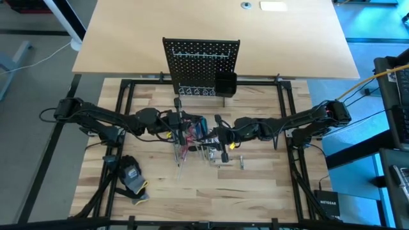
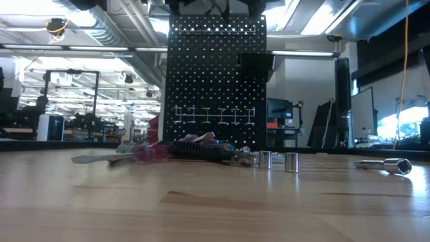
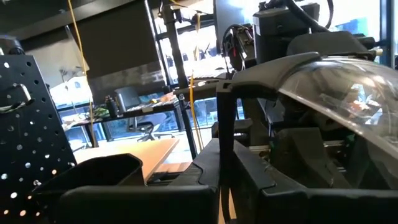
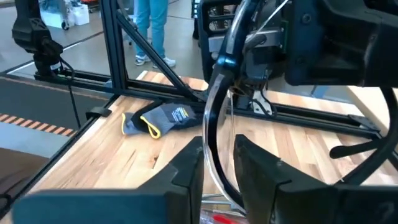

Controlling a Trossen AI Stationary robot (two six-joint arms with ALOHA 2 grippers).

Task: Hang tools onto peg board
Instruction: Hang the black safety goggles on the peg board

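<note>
Both arms meet over the tool pile [image 1: 195, 137] before the peg board [image 1: 201, 62]: left gripper [image 1: 184, 122] pressed together, right gripper [image 1: 214, 135] pinching a clear curved piece [image 4: 214, 118].

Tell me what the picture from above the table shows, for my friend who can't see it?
Two dark robot arms meet over a pile of tools mid-table, left gripper and right gripper close together. The peg board stands behind; a glove lies front-left.
</note>
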